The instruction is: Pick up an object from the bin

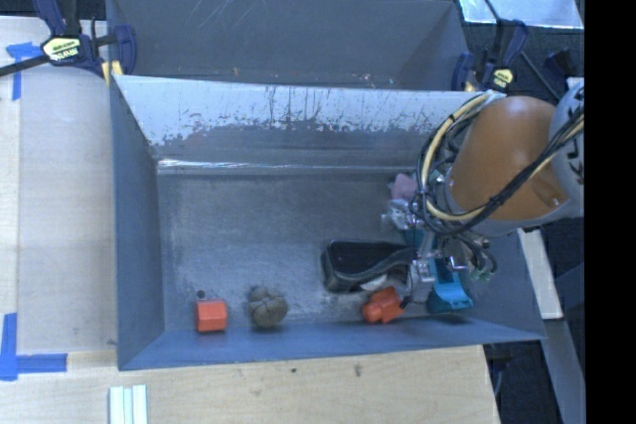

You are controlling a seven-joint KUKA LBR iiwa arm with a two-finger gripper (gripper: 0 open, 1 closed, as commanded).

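Note:
My gripper (425, 265) hangs low in the bin's front right part, its metal body reaching down from under the arm's cover. Just to its left lies a black curved object (350, 265), touching or nearly touching it. A small orange-red piece (382, 307) rests just below and left of the gripper's tip. A bright blue block (451, 298) sits on the floor to the lower right of the gripper. Whether anything is held cannot be made out.
An orange cube (211, 316) and a grey lumpy object (266, 308) lie along the front wall at the left. A pale pinkish thing (402, 185) shows behind the wrist cables. The arm's cover overhangs the bin's right side.

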